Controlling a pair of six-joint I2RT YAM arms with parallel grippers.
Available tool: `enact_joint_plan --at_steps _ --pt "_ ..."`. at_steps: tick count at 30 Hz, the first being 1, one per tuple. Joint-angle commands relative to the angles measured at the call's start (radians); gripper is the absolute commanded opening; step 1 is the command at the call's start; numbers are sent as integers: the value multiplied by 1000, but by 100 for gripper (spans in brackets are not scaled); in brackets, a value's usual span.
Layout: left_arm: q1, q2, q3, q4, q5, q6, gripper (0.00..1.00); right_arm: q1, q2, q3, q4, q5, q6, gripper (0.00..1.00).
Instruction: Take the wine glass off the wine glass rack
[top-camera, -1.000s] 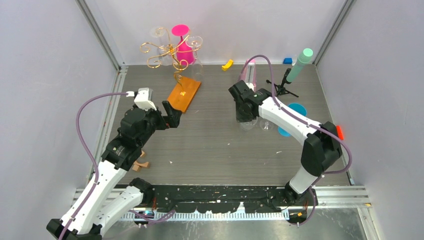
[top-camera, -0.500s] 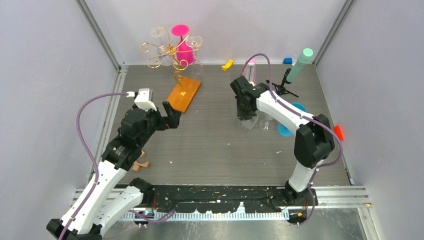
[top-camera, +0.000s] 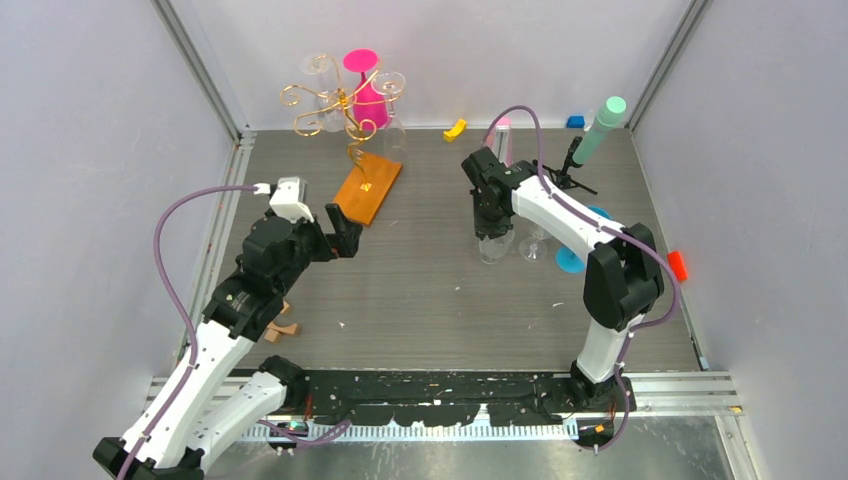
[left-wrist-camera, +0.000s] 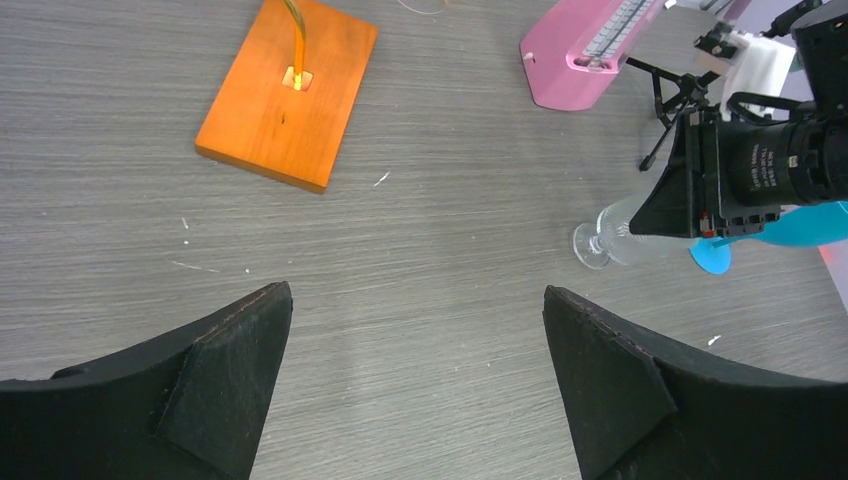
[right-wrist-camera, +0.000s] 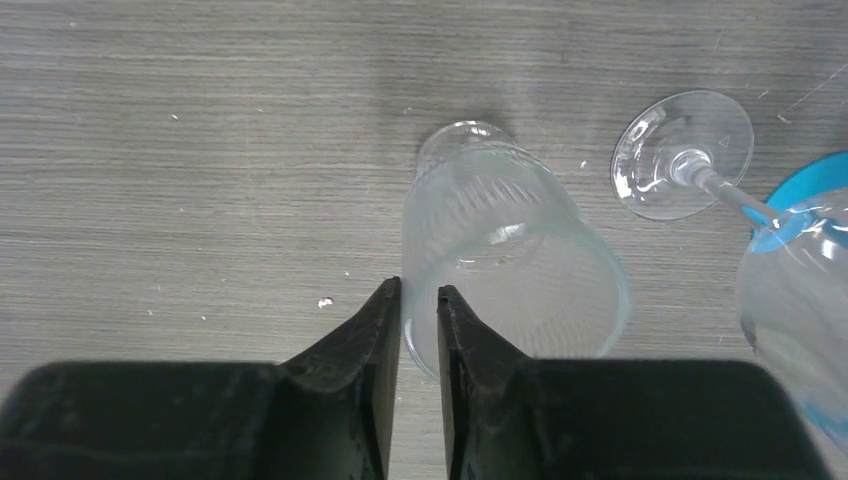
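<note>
My right fingers (right-wrist-camera: 385, 320) are almost closed at a clear tumbler's (right-wrist-camera: 500, 240) rim (I can't tell whether they pinch it). The wine glass (right-wrist-camera: 683, 155) stands on the counter (right-wrist-camera: 200, 150) at the tumbler's 3 o'clock. My left fingers (left-wrist-camera: 230, 340) gape empty, and the wine glass rack (top-camera: 368, 188) sits at 11 o'clock.

Overhead camera behind the arms surveys the whole desk (top-camera: 420, 290); wrist cameras look down closely, both catching one clear glass (right-wrist-camera: 510, 250).
</note>
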Motion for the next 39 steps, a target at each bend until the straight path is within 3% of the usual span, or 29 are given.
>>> enact_joint_plan --at_steps 1,12,23,28,31,35,39 --pt "-1 3 44 0 -15 -5 99 -1 -34 64 1 24 -17 28" --pt "-1 64 173 21 -58 -55 98 -1 -166 50 42 -37 -12 34" --pt "32 422 636 -45 -51 -76 100 0 -451 -129 232 -153 96 38" --pt "151 598 811 -8 134 -168 100 -1 -518 -192 264 -215 143 38" --pt "196 709 884 30 230 -266 92 0 -544 -227 284 -237 162 38" --pt "211 843 991 30 297 -380 70 0 -565 -259 300 -256 181 38" --pt "211 948 1055 52 327 -493 65 0 -578 -280 307 -269 183 38"
